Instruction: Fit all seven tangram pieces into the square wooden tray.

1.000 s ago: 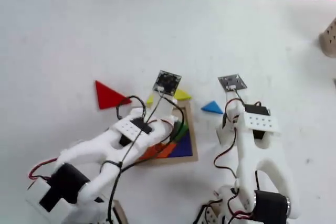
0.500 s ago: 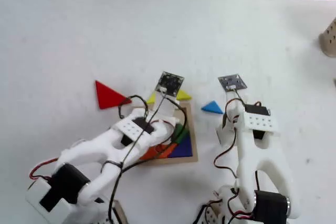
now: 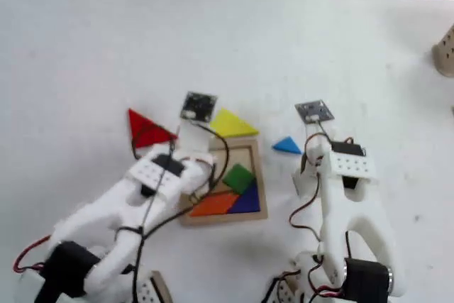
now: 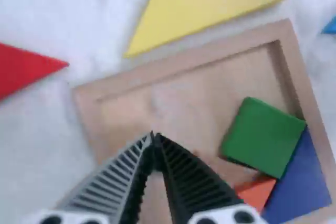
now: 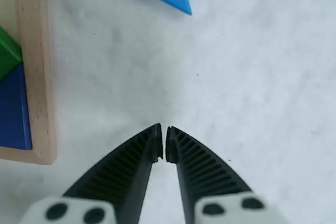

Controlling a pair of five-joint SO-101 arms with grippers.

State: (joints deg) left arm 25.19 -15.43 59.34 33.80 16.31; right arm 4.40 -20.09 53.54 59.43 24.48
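Most of the white counter is open surface, running from the pieces up to its far edge along the top of the high view and out to both sides. The left arm slants in from the lower left of the frame and the right arm stands at lower centre-right. The square wooden tray lies between them just below the middle, and its upper left part is bare floor. The left fingers are pressed together, with their tips above that bare floor near the tray's left side; whether they touch it cannot be told. The right fingers are also together, over the counter just outside the tray's lower right rim. A large yellow triangle lies flat on the counter just beside the tray's upper rim, ahead of the left fingers. A red triangle sits apart at the tray's upper left. Inside the tray, a dark blue triangle fills the lower right corner, and an orange piece lies along the lower edge beside it. A green square rests turned like a diamond against both, clear of the left fingertips. A small light blue triangle lies on the counter right of the tray's upper right corner, ahead of the right fingers and apart from them.
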